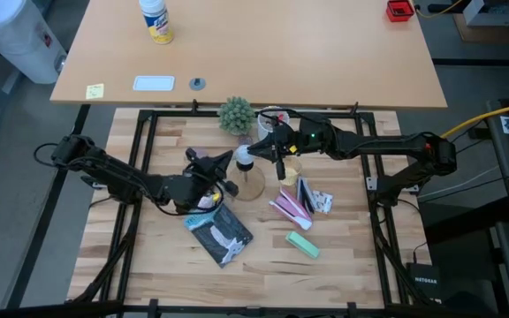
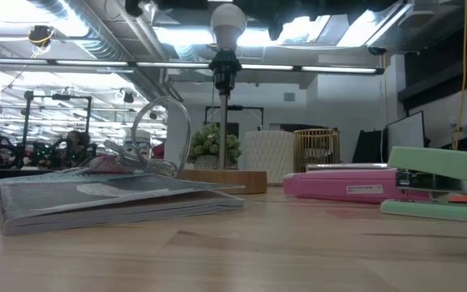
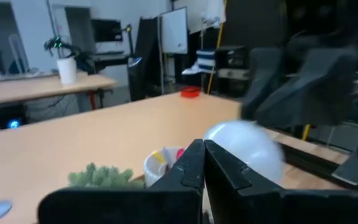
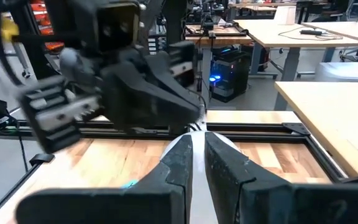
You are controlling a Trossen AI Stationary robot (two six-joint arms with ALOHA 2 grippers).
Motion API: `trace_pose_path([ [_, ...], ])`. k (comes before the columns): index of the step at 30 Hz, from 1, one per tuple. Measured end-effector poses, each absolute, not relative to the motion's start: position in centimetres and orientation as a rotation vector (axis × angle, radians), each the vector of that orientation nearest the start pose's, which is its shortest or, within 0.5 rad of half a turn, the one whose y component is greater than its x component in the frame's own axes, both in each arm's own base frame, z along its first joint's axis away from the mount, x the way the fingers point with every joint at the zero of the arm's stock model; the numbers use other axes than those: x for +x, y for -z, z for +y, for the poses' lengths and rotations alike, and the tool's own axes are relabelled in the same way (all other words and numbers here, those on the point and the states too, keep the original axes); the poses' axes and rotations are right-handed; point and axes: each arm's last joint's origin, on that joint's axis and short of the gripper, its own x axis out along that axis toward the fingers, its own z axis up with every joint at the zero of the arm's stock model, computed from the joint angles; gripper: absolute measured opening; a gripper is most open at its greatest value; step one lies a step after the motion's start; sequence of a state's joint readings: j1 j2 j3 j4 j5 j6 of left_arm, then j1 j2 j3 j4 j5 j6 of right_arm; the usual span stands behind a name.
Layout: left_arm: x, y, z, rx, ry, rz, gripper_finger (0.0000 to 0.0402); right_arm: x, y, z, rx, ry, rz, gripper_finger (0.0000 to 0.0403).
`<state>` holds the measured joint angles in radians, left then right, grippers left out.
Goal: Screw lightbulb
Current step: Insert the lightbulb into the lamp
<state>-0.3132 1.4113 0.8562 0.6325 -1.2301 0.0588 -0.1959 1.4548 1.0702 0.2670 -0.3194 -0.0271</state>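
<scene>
The whitish lightbulb (image 2: 228,24) sits upright on top of the black socket (image 2: 224,65). The socket stands on a thin stem that rises from a round wooden base (image 2: 221,180) at the table's middle. My left gripper (image 1: 228,163) reaches in level from the table's left, shut, its tips right at the lightbulb (image 3: 247,149). My right gripper (image 1: 268,152) comes in level from the right, nearly shut. A strip of the white lightbulb (image 4: 183,143) shows past its tips. In the low view both grippers are only dark shapes at the top edge. My left gripper has its shut fingertips (image 3: 219,168) close against the side of the bulb's glass (image 3: 229,140), coming level from the table's left; I cannot tell whether they touch it. My right gripper has its nearly shut fingertips (image 4: 179,163) at the bulb's opposite side, level from the right; I cannot tell whether they touch it.
A small green plant (image 1: 235,115) stands just behind the stand, and a white cup (image 1: 290,168) is to its right. Nearer the front lie a dark booklet (image 1: 219,231), a pink item (image 1: 290,205) and a green stapler (image 1: 303,243). A black frame borders the table.
</scene>
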Motion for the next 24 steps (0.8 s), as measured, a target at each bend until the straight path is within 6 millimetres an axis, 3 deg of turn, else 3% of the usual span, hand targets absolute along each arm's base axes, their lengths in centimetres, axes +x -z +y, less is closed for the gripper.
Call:
trace_pose_path([
  [10,29.0,-28.7,-8.3,-0.037,-0.663,-0.023,0.0001,32.9,-31.9,-5.7,-0.005,-0.105,0.101,0.0044],
  [24,29.9,-27.5,-6.8,-0.07,-0.703,0.019,0.0001,32.9,-31.9,-5.7,-0.005,-0.105,0.103,0.0044],
])
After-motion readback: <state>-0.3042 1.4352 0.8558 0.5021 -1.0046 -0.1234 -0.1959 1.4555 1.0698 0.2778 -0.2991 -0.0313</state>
